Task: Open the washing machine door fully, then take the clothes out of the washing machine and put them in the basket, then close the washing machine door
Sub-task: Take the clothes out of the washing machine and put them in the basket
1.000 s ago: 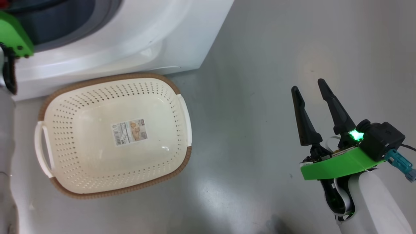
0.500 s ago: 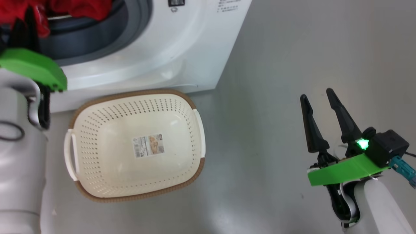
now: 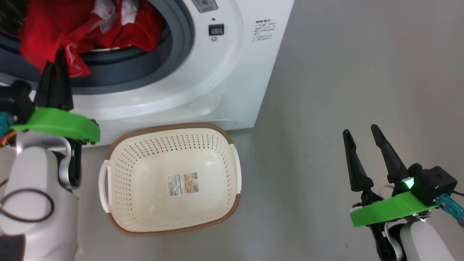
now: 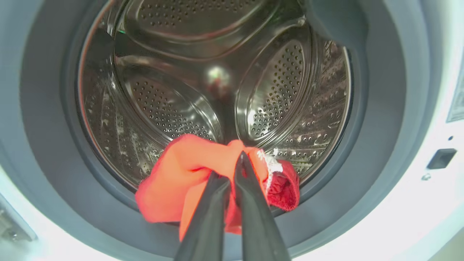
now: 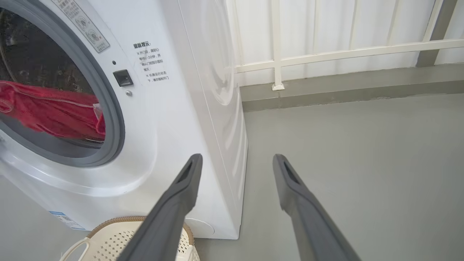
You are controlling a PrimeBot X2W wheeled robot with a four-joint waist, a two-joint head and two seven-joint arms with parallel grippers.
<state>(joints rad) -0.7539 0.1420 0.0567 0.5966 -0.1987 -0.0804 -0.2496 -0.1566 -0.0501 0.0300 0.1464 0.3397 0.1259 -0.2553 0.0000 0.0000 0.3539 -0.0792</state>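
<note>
The white washing machine stands with its drum mouth uncovered; its door is out of view. Red clothes with white patches spill over the grey gasket. My left gripper is shut on a fold of the red clothes at the drum's lower lip, the perforated steel drum behind it. The cream basket sits on the floor right below the machine's front, nothing in it but its sticker. My right gripper hangs open over bare floor, well right of the basket; its fingers hold nothing.
Grey floor stretches to the right of the machine. A white railing and a low kerb run along the far wall in the right wrist view. The machine's right side panel is near my right gripper.
The head camera has tilted upward, bringing the drum mouth and red clothes into view. My left gripper has come further into the picture, shut on the clothes. The right arm keeps its pose.
</note>
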